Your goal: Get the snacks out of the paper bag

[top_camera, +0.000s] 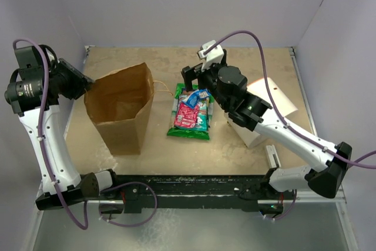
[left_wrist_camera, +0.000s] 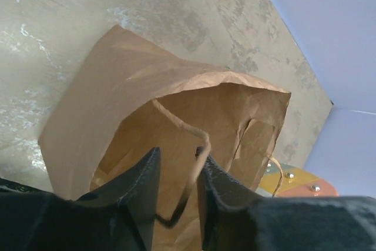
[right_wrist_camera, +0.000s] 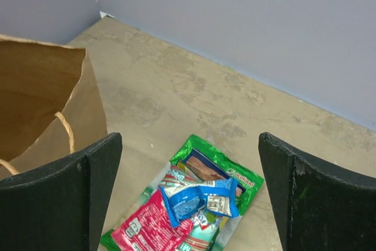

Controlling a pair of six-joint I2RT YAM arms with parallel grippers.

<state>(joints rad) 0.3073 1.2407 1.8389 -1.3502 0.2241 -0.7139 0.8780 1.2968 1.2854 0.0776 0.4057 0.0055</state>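
Left arm (top_camera: 44,127) rears up, bent at the elbow, left fingers (left_wrist_camera: 141,186) narrowly apart around the twisted handle (left_wrist_camera: 176,123) of the upright brown paper bag (top_camera: 120,107). Beside it on the tabletop (top_camera: 176,157) lie glossy snack packets (top_camera: 189,116), right fingers (right_wrist_camera: 88,186) spread wide above them, right arm (top_camera: 294,136) stretched forward.

Snacks (top_camera: 189,114) in a pile on the table (top_camera: 158,152), right of the paper bag (top_camera: 120,107)

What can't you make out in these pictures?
- Paper bag floor: top view, shadowed by its walls; left wrist view, blocked by the left gripper.
- Lower snacks: top and right wrist views, covered by upper packets.
- White box: top view, partly behind the right arm.
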